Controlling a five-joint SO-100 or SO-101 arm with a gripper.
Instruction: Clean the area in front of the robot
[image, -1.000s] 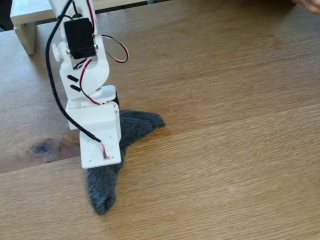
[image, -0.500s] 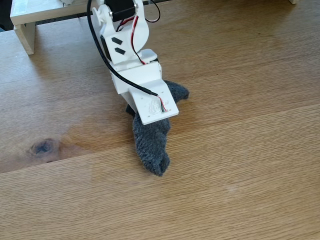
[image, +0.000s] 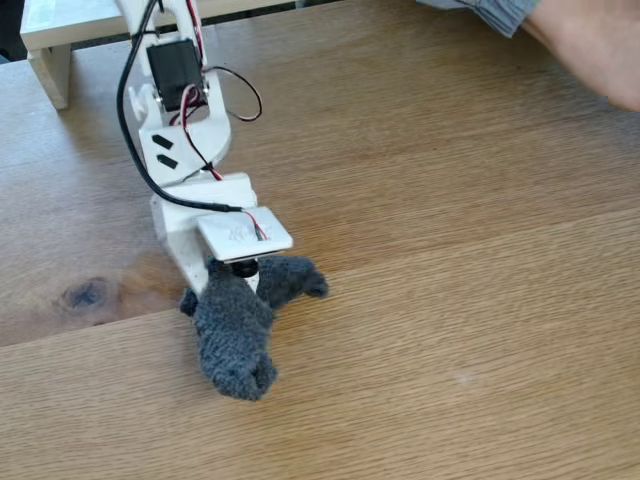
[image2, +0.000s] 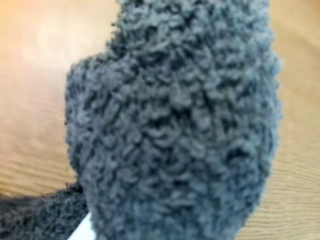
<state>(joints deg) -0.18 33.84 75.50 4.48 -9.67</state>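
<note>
In the fixed view the robot (image: 190, 150), a slim white arm with a black servo block and red and black wires, leans down over the area (image: 450, 330), a light-brown oak-grain tabletop. A fuzzy dark-grey cloth (image: 235, 335) wraps the gripper (image: 252, 312) and rests on the wood. One lobe of the cloth points toward the front and a shorter one to the right. The fingers are hidden inside the fabric. In the wrist view the grey cloth (image2: 175, 130) is close up and blurred, with the wooden tabletop (image2: 35, 100) behind it.
A person's forearm (image: 595, 45) with a grey-blue sleeve (image: 480, 12) reaches in at the top right of the fixed view. A white raised shelf (image: 50, 35) stands at the back left. A dark knot (image: 85, 293) marks the wood left of the cloth.
The arm dragged the cloth from the front left toward the back right, then back to the front left. The person's forearm has come in at the top right.
</note>
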